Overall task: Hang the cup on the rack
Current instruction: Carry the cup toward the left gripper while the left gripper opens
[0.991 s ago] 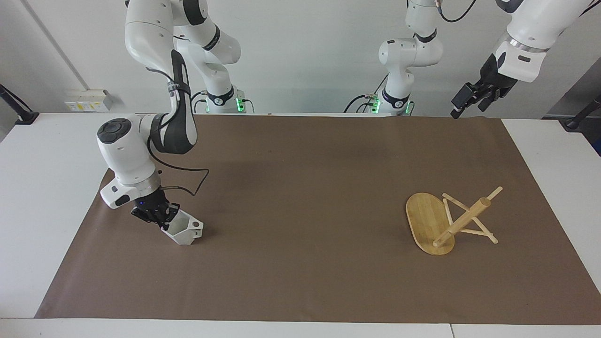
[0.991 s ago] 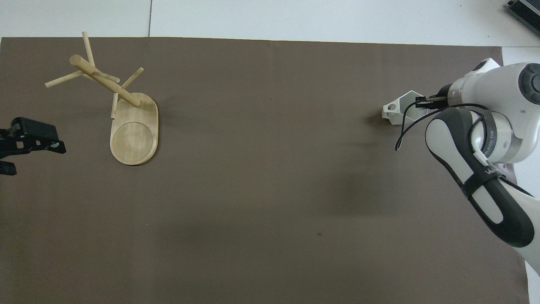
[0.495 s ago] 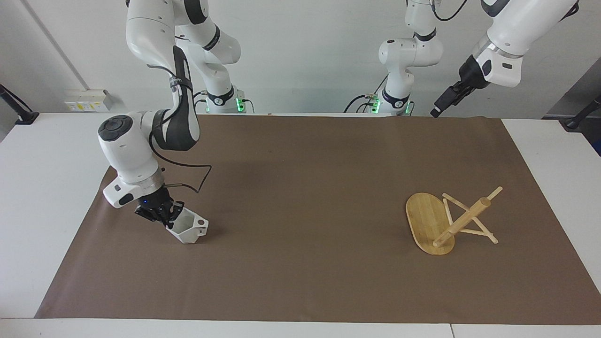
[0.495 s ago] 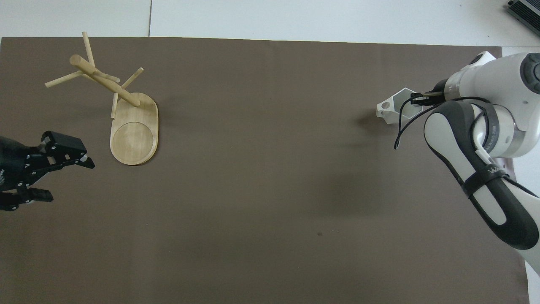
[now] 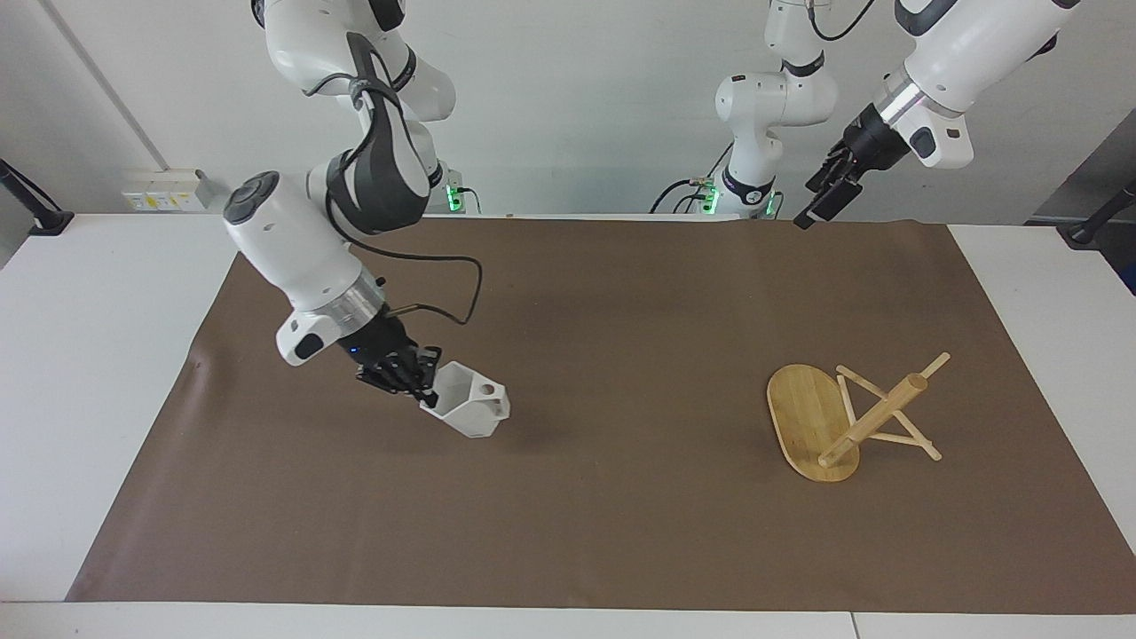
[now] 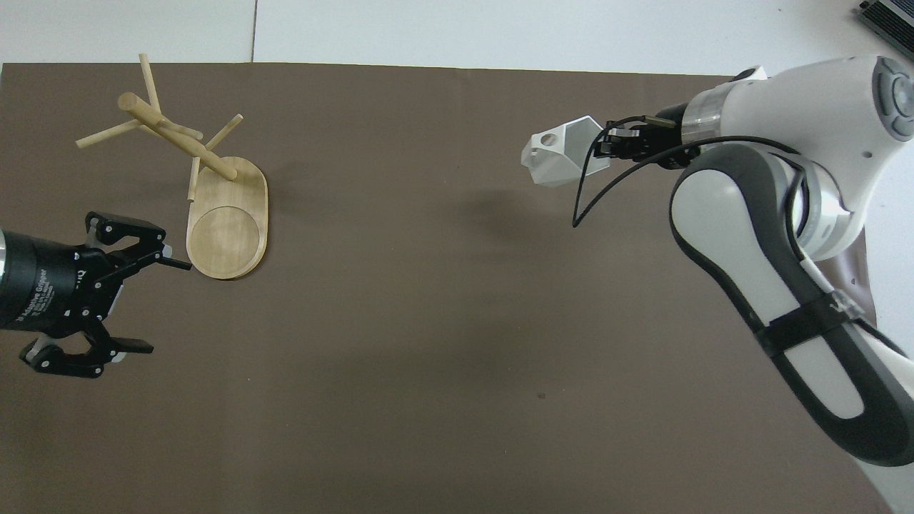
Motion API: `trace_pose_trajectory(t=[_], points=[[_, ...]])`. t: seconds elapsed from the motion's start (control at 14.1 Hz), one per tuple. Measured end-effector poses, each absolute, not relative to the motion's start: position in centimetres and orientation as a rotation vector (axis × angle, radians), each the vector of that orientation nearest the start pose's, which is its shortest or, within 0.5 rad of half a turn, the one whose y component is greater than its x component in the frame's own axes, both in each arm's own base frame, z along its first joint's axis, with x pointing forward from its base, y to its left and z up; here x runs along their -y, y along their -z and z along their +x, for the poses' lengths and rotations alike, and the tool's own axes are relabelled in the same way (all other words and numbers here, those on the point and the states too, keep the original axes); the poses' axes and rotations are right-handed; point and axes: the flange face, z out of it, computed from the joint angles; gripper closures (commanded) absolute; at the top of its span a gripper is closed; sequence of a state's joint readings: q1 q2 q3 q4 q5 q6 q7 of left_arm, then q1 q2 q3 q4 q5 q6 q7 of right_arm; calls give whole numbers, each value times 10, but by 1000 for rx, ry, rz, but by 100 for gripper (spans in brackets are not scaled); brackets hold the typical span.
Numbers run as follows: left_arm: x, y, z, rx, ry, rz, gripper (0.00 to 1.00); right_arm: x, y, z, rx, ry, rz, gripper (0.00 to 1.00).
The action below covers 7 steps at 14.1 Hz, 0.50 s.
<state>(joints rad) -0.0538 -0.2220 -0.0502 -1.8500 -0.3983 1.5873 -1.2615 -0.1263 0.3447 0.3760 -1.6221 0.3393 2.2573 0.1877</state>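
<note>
The cup (image 5: pixel 468 409) (image 6: pixel 563 153) hangs tilted in the air over the brown mat (image 5: pixel 586 532) (image 6: pixel 428 343) toward the right arm's end of the table (image 5: pixel 80 355), its handle with the round hole pointing toward the rack. The right end effector (image 5: pixel 417 380) (image 6: pixel 615 140) is clamped on the cup's rim, fingers closed tight on the wall. A wide stretch of bare mat separates the cup from the rack (image 5: pixel 843 417) (image 6: pixel 193 178), which stands upright toward the left arm's end, its oval base lying flat on the mat and its post and pegs rising above it. The left end effector (image 5: pixel 830 191) (image 6: pixel 136 303) hangs in the air over the mat near the rack's base, jaws spread wide and holding nothing. The overhead view cuts off the left arm at the frame's edge.
</note>
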Motion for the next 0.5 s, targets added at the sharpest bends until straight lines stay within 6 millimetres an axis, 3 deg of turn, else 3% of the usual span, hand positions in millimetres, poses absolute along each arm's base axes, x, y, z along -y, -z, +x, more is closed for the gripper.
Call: trace_pose_trajectory(t=[0.21, 0.5], points=[[100, -607, 476, 2205, -611, -2656, 0, -229, -485, 650, -245, 286, -2500, 100], [104, -610, 482, 2505, -834, -2498, 0, -311, -507, 614, -227, 217, -2406, 100]])
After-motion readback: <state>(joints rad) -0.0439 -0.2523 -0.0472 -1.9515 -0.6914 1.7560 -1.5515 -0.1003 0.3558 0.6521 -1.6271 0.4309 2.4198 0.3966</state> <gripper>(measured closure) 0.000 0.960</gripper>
